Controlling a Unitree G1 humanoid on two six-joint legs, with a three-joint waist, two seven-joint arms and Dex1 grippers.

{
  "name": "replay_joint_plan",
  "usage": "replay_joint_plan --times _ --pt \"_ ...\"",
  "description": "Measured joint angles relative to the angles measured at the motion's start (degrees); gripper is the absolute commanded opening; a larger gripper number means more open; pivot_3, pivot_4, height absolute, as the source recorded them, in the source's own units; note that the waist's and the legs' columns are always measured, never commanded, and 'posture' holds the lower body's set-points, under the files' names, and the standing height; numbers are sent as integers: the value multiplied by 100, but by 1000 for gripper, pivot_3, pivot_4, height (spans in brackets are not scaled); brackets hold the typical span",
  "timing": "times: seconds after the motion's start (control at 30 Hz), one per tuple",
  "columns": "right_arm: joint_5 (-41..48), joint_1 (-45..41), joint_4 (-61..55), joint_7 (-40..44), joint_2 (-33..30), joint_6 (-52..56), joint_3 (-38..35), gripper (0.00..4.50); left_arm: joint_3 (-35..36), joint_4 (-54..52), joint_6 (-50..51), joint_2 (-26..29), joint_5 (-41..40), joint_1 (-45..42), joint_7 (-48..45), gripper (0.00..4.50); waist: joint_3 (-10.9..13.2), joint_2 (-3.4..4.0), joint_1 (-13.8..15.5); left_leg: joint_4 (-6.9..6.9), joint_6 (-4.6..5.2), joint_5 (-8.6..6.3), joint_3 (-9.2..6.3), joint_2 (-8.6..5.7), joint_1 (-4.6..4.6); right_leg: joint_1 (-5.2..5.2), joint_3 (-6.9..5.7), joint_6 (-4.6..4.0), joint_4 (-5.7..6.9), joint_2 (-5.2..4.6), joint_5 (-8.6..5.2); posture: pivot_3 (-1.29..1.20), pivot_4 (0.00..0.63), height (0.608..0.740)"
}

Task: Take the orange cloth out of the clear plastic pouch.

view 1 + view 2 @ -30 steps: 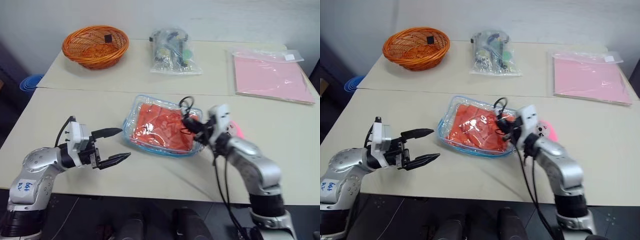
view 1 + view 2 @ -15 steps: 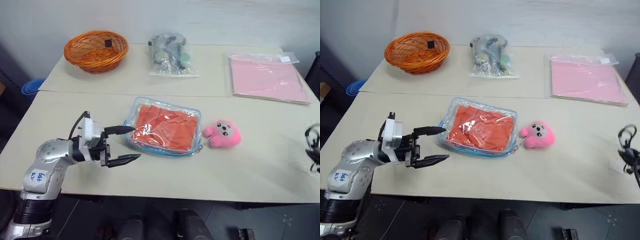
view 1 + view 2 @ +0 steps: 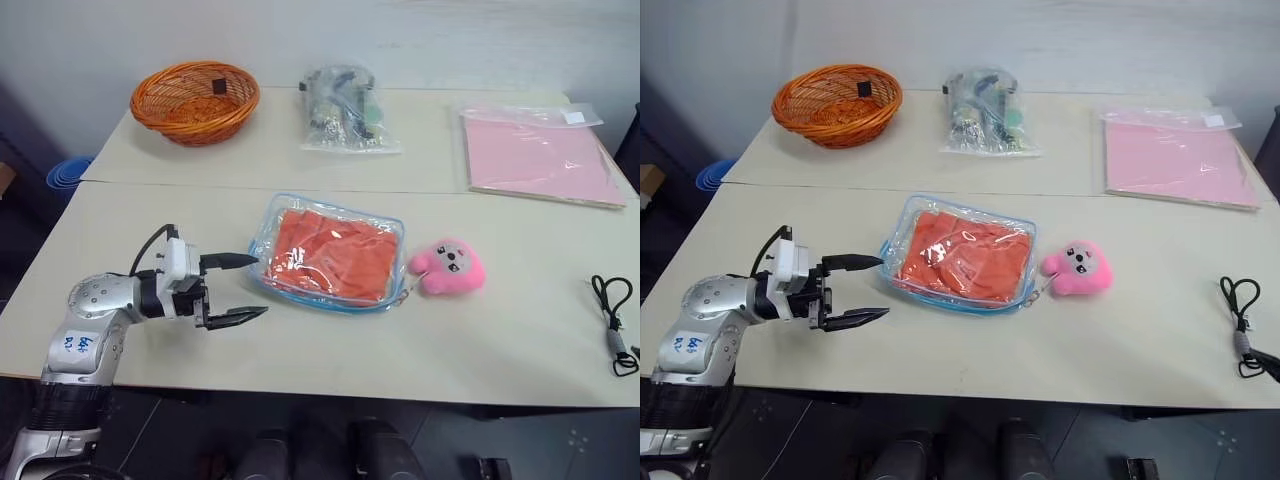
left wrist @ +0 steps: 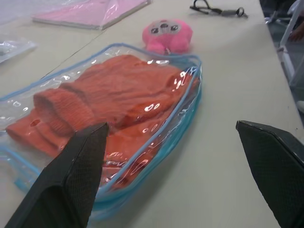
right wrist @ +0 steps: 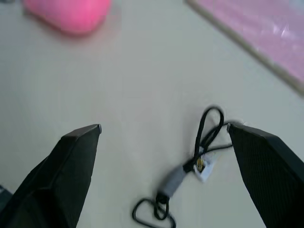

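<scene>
The clear plastic pouch (image 3: 330, 302) with light blue edging lies flat in the middle of the near table. The orange cloth (image 3: 340, 250) is wrinkled inside it. My left gripper (image 3: 258, 286) is open just left of the pouch, low over the table, its fingers pointing at the pouch's near corner without touching it. In the left wrist view the orange cloth (image 4: 109, 95) shows through the plastic beyond the left gripper (image 4: 171, 124). My right gripper (image 5: 164, 127) is open above a black cable on the table, with nothing between its fingers.
A pink plush toy (image 3: 450, 267) lies against the pouch's right end. A black cable (image 3: 612, 325) lies near the table's right edge, under the right gripper. At the back stand an orange wicker basket (image 3: 195, 97), a bag of small items (image 3: 345, 108) and a pink sleeve (image 3: 540, 155).
My right arm has carried the black cable from the pouch's right end to the table's right edge, let go of it there, and is now out of the head views. The pink plush toy is uncovered. The left gripper edged toward the pouch.
</scene>
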Motion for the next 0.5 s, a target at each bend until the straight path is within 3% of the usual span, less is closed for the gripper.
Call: replay_joint_plan --times 0.1,0.27,0.4,0.5 --pt "199 159 -1100 -37 445 31 250 4482 -259 58 -290 -10 236 -192 -154 4500 0 -3 28 0 -2 1 -5 0 -3 -3 -2 2 1 -2 1 0 150 740" --pt "-86 296 -2869 -373 1397 -232 1837 4482 -921 192 -812 -365 955 -721 -46 4500 -3 0 98 11 -12 5 -4 -8 -22 -25 -1 9 12 -7 5 0 150 740" --pt "-331 593 -3229 -533 1852 -603 2348 4482 -1340 788 -1661 -381 1746 -1115 96 4500 -3 -1 106 13 -15 5 0 -10 -21 -25 0 11 11 -6 6 0 150 740" --pt "-476 975 -3241 -523 1997 -874 2463 4482 -1320 1524 -2197 -185 1887 -1432 2 4500 -2 -3 86 13 -9 2 1 -9 -21 -27 0 11 13 -6 6 0 150 740"
